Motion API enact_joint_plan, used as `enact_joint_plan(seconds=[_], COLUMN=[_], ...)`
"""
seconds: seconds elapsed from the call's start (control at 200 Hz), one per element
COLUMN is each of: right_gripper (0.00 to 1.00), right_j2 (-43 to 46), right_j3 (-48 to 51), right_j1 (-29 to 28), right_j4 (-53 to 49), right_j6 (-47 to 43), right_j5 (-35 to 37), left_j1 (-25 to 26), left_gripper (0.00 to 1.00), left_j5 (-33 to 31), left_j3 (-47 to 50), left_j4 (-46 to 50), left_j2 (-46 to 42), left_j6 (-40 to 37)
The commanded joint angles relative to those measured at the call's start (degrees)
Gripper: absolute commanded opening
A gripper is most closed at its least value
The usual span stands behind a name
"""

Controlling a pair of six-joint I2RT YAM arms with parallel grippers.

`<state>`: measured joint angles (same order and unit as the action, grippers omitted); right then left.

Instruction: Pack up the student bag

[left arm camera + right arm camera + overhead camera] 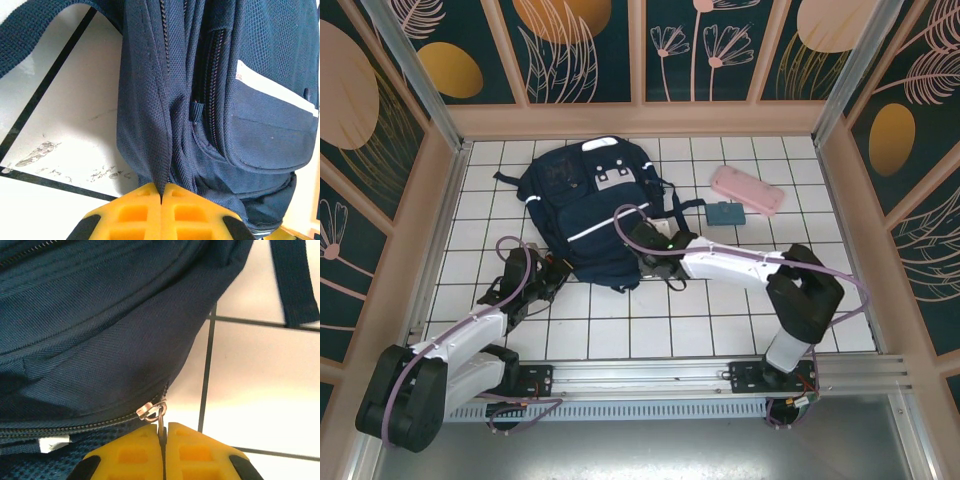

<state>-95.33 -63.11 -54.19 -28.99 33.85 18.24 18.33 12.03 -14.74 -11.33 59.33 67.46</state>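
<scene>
The left arm [470, 335] stretches low from its base at the table's near left corner, its forearm angling up to the near left corner of the student bag [585, 205]. The right arm [740, 265] rises from its base near the near right edge, folds at a raised elbow, and reaches flat leftward to the bag's near right side.

The student bag lies flat left of the middle of the tiled table [620, 330], its top end close to the far edge. Bare tiles run along the near edge between the two arms and down the right side. A pink case [747, 188] lies toward the far right corner, apart from the bag, with a small blue pouch [725, 213] just beside it.

The left claw [161, 192] is pressed together on a raised ridge of the bag's fabric, which runs straight down between the yellow fingers. The right claw [161, 432] is closed with the metal zipper pull [152, 411] pinched at its tips, at the rounded edge of the bag where it meets the tiles.
</scene>
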Motion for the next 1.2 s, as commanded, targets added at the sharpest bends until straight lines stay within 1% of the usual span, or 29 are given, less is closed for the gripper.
enact_joint_plan(seconds=[0.0, 0.095, 0.155, 0.185, 0.275, 0.42, 0.46, 0.516, 0.521, 0.551, 0.636, 0.661, 0.686, 0.786, 0.891, 1.071, 1.191], right_gripper=[0.07, 0.04, 0.00, 0.00, 0.00, 0.00, 0.00, 0.00, 0.00, 0.00, 0.00, 0.00, 0.00, 0.00, 0.00, 0.00, 0.00], right_j2=[4.4, 5.3, 5.3, 5.2, 4.9, 4.5, 4.4, 4.9, 5.0, 5.5, 5.9, 5.7, 5.4, 2.7, -1.8, -8.9, -11.3], right_j3=[2.7, 3.4, 3.7, 3.8, 4.3, 3.9, 3.4, 3.1, 3.0, 3.2, 3.4, 3.3, 3.2, 1.8, -2.0, -8.7, -10.5], right_j1=[1.8, 2.5, 2.9, 3.0, 3.8, 6.5, 6.5, 5.4, 5.2, 4.1, 0.8, 0.1, -0.5, -2.1, -3.1, -4.5, -4.8], right_j4=[2.1, 6.0, 7.1, 7.6, 7.8, 4.5, 3.6, 3.9, 4.1, 5.1, 9.2, 10.5, 11.8, 16.3, 19.3, 22.6, 23.9], right_j6=[-7.7, -12.0, -13.6, -14.1, -14.2, -10.6, -10.4, -10.7, -10.7, -11.1, -11.5, -11.2, -10.8, -9.3, -9.0, -9.0, -8.6], right_j5=[-1.8, -7.3, -9.5, -10.0, -8.3, -0.4, -0.7, -2.7, -3.1, -5.3, -11.8, -14.1, -16.1, -21.3, -24.4, -26.5, -27.5], left_j1=[-0.9, -0.9, -0.9, -0.9, -0.9, -0.9, -1.0, -0.9, -0.9, -1.0, -0.9, -1.0, -0.9, -0.9, -0.9, -0.9, -0.9], left_gripper=[0.00, 0.00, 0.00, 0.00, 0.00, 0.00, 0.00, 0.00, 0.01, 0.14, 0.57, 0.64, 0.67, 0.73, 0.76, 0.75, 0.71], left_j5=[-5.9, -5.7, -5.7, -5.9, -6.9, -8.9, -8.8, -8.4, -8.3, -8.5, -10.4, -11.1, -11.7, -12.4, -10.2, -4.7, -2.8], left_j3=[-0.9, -1.5, -1.8, -2.1, -3.0, -5.5, -6.1, -6.9, -6.9, -7.3, -7.9, -8.1, -8.3, -9.2, -9.7, -8.2, -7.9], left_j4=[1.6, 1.6, 1.9, 2.1, 3.3, 5.9, 6.2, 7.2, 7.4, 8.8, 14.2, 16.1, 18.1, 24.4, 27.8, 26.3, 24.2], left_j2=[1.1, 1.8, 2.0, 2.1, 2.4, 3.1, 3.3, 3.4, 3.4, 3.1, 1.1, 0.3, -0.6, -4.4, -8.5, -14.1, -16.1], left_j6=[-2.0, -2.3, -2.5, -2.7, -3.6, -5.5, -5.8, -6.1, -6.2, -6.3, -6.2, -6.1, -6.1, -6.1, -4.6, 0.8, 3.8])
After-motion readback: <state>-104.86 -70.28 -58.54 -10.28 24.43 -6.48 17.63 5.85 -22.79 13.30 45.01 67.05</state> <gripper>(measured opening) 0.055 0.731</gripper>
